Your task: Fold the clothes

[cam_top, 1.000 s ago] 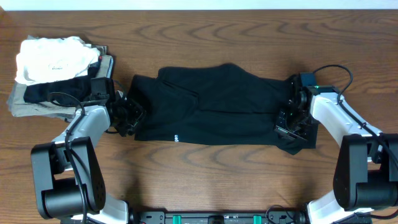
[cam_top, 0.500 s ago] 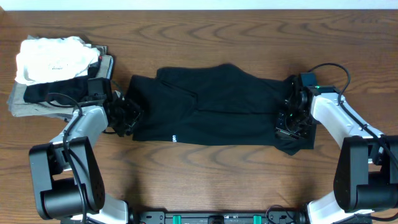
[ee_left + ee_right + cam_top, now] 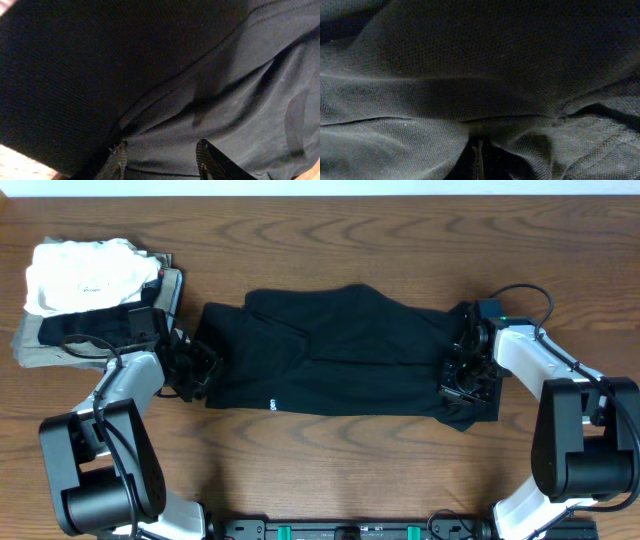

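Beside the pile of folded garments (image 3: 80, 290), the black T-shirt (image 3: 340, 355) has slid a little nearer the pile over the last second. Its near end was drawn along by the left gripper (image 3: 195, 368), whose fingers (image 3: 212, 160) stand part-way apart over the cloth, not clamped on it. At the end far from the pile, the right gripper (image 3: 462, 375) has followed, pinched tight on cloth. The half-folded shirt is probably being tautened and shifted on the worktop (image 3: 330, 450) before the next fold; it lies stretched between both grippers.
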You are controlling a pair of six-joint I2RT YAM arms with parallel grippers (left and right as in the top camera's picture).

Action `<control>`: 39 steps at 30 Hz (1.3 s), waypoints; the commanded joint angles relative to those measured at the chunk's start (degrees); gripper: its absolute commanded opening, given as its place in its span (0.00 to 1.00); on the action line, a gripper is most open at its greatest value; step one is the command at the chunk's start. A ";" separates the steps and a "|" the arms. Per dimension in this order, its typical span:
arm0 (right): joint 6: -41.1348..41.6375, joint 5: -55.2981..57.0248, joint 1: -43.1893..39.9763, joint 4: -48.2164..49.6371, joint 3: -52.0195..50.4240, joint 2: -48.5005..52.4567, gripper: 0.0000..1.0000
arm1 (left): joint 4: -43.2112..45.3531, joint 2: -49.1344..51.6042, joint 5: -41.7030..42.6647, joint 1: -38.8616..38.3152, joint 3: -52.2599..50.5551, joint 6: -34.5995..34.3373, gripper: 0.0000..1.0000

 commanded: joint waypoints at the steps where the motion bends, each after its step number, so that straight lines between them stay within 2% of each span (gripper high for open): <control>1: 2.40 3.82 0.37 0.28 -0.57 2.91 0.01 | -0.39 0.59 -2.86 2.29 0.15 1.36 0.49; 6: 4.42 7.67 -1.68 -0.48 -0.55 2.89 0.01 | -1.36 0.59 -2.86 5.81 0.15 2.73 0.49; 11: 1.42 7.85 -4.76 -0.59 -0.55 2.89 0.01 | -2.05 0.52 -2.82 8.70 0.15 3.15 0.49; 20: 1.16 7.87 -5.20 -1.60 1.81 2.82 0.01 | -2.34 -1.25 2.23 9.03 0.22 3.19 0.49; 29: -0.26 10.10 -5.20 -10.73 11.69 2.71 0.01 | -6.05 -13.14 2.34 8.85 0.22 5.07 0.49; 35: -0.07 11.47 -5.18 -13.09 17.68 1.99 0.01 | -6.01 -23.12 2.19 6.73 0.22 5.68 0.49; 37: -0.11 11.26 -5.14 -13.07 18.93 1.97 0.06 | -5.40 -25.03 1.33 5.70 0.22 5.70 0.49; 39: -1.03 10.73 -5.07 -12.57 19.39 1.97 0.20 | -4.44 -25.75 1.03 4.48 0.22 5.70 0.49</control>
